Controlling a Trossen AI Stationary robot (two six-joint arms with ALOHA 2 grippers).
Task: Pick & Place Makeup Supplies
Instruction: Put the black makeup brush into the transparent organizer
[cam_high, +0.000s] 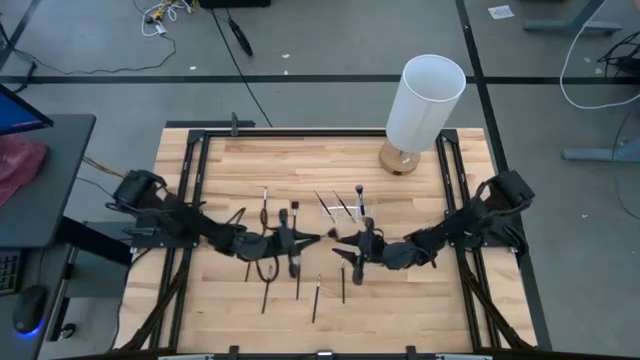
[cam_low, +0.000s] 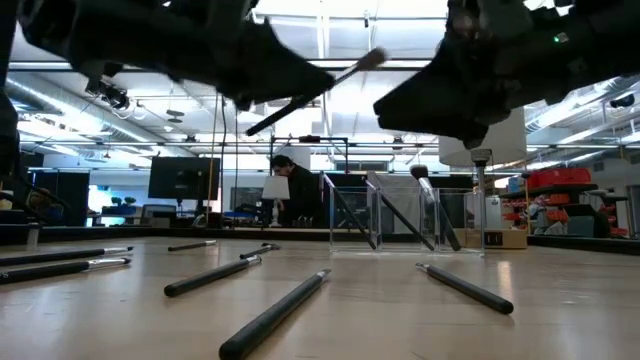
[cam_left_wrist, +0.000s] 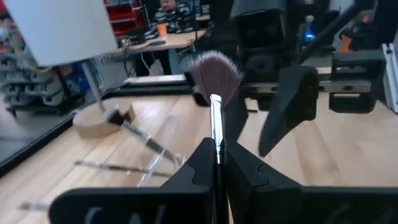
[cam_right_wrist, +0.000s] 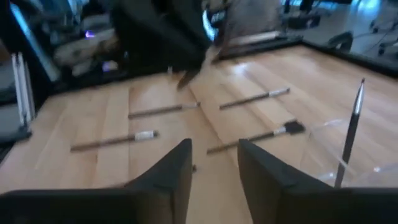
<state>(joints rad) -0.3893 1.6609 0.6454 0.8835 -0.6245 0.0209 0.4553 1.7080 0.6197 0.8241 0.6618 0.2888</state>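
Brushes are scattered all over the wooden bench (cam_high: 420, 300), and both arms meet over the middle of it. Left tool (cam_left_wrist: 217, 163) is clamped on a fan brush (cam_left_wrist: 216, 93), handle pinched between its fingers and the splayed bristles sticking out toward the other arm; from the low view that brush (cam_low: 305, 92) sits well up off the bench at a tilt. Right tool (cam_right_wrist: 212, 160) hangs just across from it with fingers spread apart and nothing between them. A few brushes already stand leaning in the clear plastic holder (cam_low: 400, 215) near mid-bench. Several loose brushes (cam_high: 297, 275) lie flat on the bench. White cylinder lamp (cam_high: 423, 105) stands at the far edge.
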